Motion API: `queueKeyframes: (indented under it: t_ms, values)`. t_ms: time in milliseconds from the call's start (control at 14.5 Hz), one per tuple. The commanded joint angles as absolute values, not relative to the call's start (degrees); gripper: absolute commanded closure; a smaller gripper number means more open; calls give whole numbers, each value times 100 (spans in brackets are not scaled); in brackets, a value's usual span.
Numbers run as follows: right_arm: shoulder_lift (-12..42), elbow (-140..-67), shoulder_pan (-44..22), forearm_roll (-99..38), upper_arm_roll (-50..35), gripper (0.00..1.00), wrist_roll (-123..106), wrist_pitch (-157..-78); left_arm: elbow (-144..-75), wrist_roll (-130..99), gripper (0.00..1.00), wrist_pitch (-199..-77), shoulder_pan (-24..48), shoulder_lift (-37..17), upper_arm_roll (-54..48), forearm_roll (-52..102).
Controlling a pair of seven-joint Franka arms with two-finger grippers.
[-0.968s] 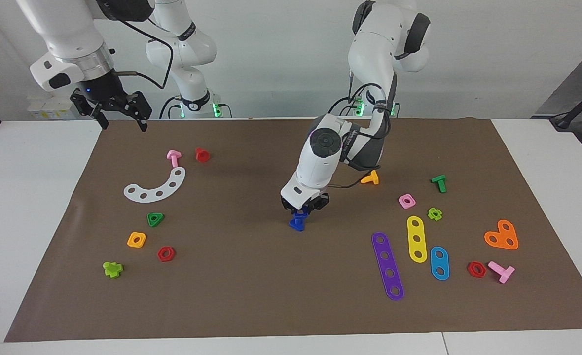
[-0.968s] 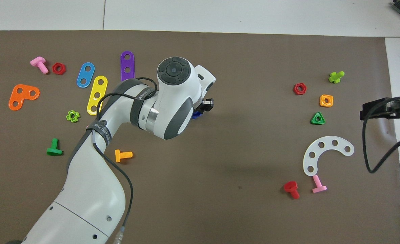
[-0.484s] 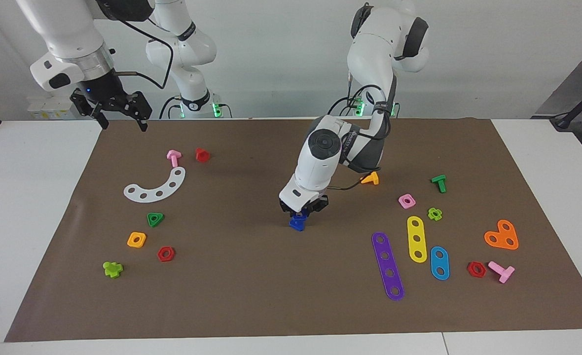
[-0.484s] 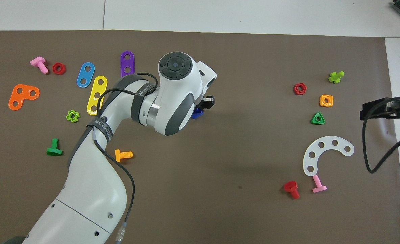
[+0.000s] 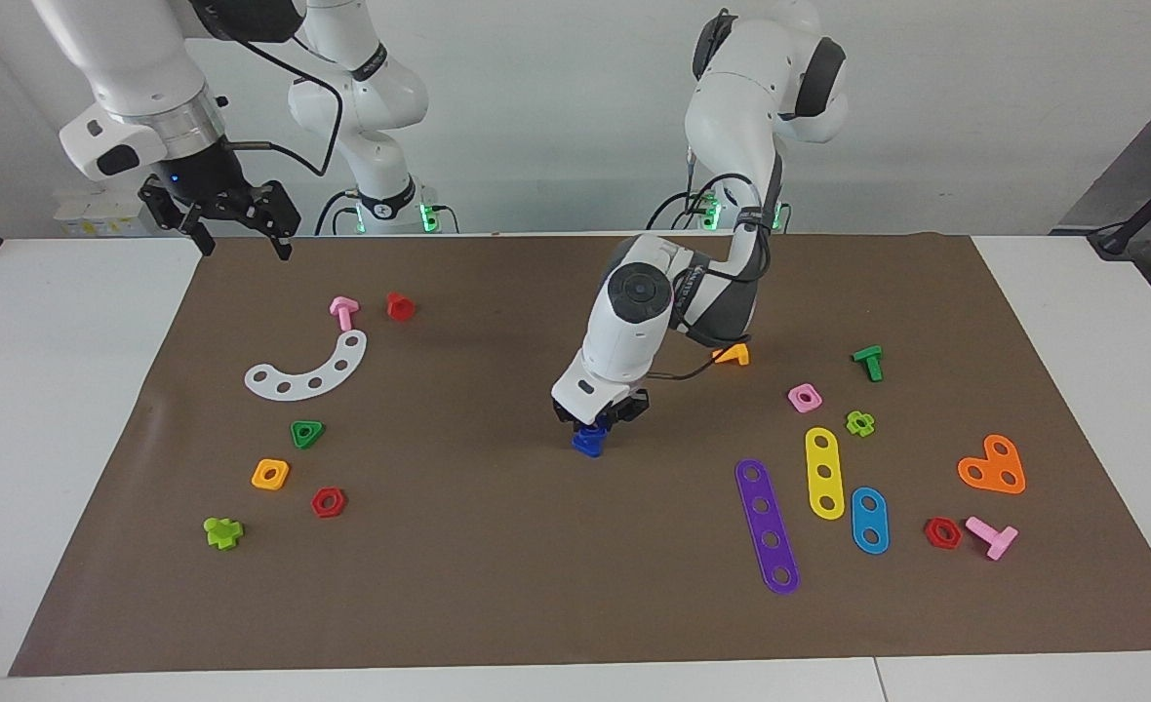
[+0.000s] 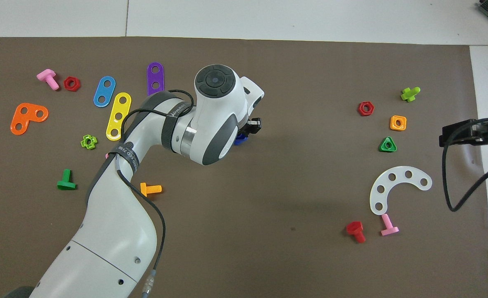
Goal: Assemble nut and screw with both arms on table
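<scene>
A small blue screw (image 5: 586, 446) stands on the brown mat (image 5: 497, 575) near the table's middle; it also shows in the overhead view (image 6: 240, 141), mostly under the wrist. I cannot make out a blue nut apart from it. My left gripper (image 5: 595, 427) points down right over the blue piece, with its tips at the piece's upper part. My right gripper (image 5: 239, 239) waits, open and empty, in the air over the mat's edge at the right arm's end of the table (image 5: 49, 390); in the overhead view it (image 6: 471, 132) shows at the frame's edge.
An orange bolt (image 5: 733, 353) and a pink square nut (image 5: 805, 397) lie toward the left arm's end, with purple (image 5: 767, 526), yellow and blue strips. A white curved strip (image 5: 312, 370), pink bolt (image 5: 343, 312), red bolt (image 5: 400, 306) and orange square nut (image 5: 270, 474) lie toward the right arm's end.
My left gripper has stayed at the same height over the blue piece, which has stayed on the mat. The right arm has not moved.
</scene>
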State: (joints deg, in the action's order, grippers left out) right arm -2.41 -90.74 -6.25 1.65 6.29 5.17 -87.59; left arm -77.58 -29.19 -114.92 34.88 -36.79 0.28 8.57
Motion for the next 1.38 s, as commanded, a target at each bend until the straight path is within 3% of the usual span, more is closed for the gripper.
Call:
queueKeyframes:
  t_ms: [0, 691, 829, 1175, 1313]
  values:
    - [-360, -9193, -580, 79, 598, 0, 510, -8763, -7690, -2971, 72, -11557, 3568, -3771, 132, 923]
    - [-360, -9185, -580, 79, 598, 0, 510, -8763, -8033, -2979, 70, -11926, 3595, -3762, 141, 861]
    - [-360, -9193, -580, 79, 598, 0, 510, -8763, -8025, -2979, 58, -11927, 3595, -3753, 141, 861]
    - [-360, -9193, -580, 79, 598, 0, 510, -8763, -8007, -2988, 2, -11909, 3595, -3753, 141, 729]
    - [-360, -9193, -580, 79, 598, 0, 510, -8763, -7928, -2997, 1, -11717, 3577, -3762, 141, 730]
